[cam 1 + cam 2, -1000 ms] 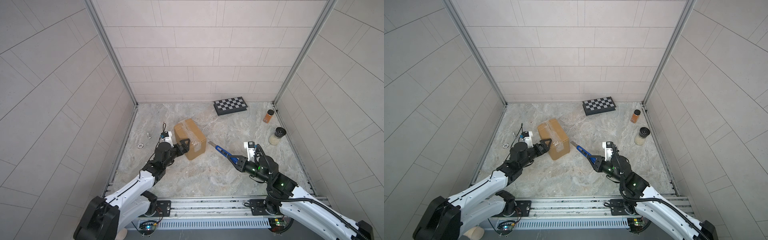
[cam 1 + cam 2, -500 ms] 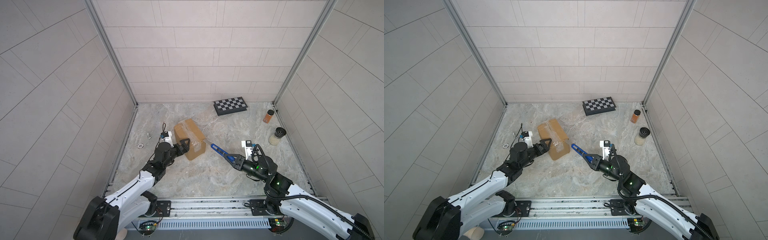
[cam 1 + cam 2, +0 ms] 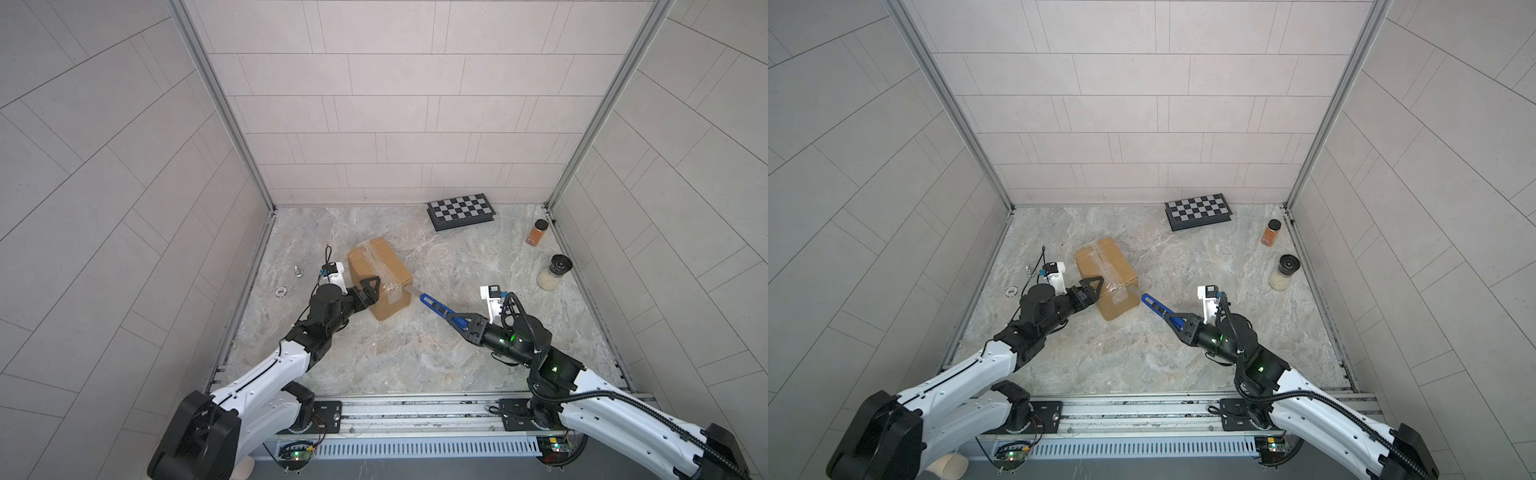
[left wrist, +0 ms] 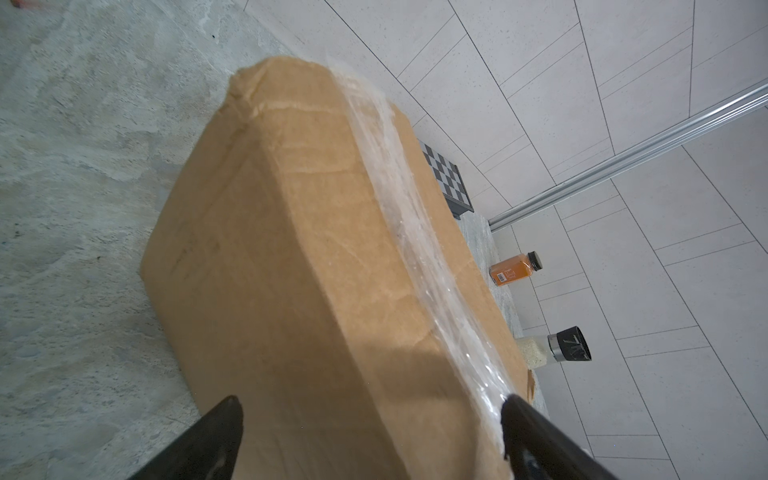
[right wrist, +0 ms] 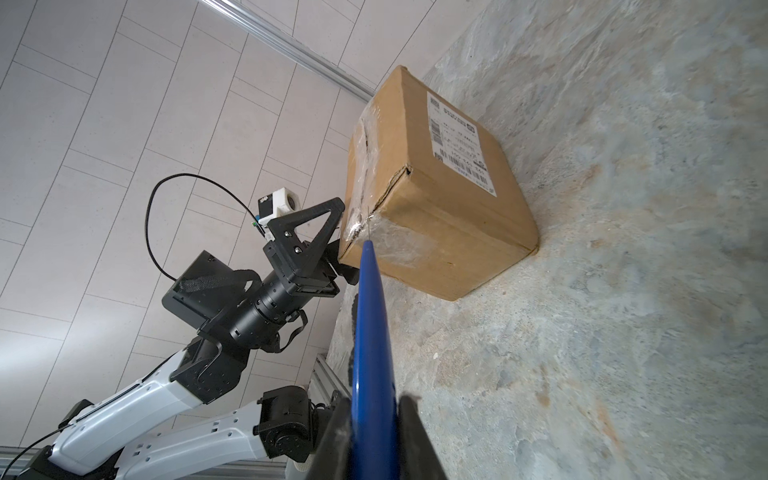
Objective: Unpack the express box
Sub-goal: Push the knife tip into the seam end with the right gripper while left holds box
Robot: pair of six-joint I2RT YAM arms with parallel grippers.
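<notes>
Cutting the tape on the express box (image 3: 392,266)

Sits on the table (image 3: 415,353), left of the middle, taped shut. Hugged at the near end by the left gripper (image 4: 370,401), jaws wide open, hard to tell if pressing. Poked at the shiny tape (image 4: 401,208) on its edge by the blue knife (image 5: 370,311), squeezed tight in the right gripper (image 5: 374,411). Looks light, stiff but easy to dent, slippery on the tape. Best held by the bare cardboard sides, away from the blade.

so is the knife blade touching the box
Touching. In the right wrist view the blade tip of the knife meets the taped edge of the box.
</notes>
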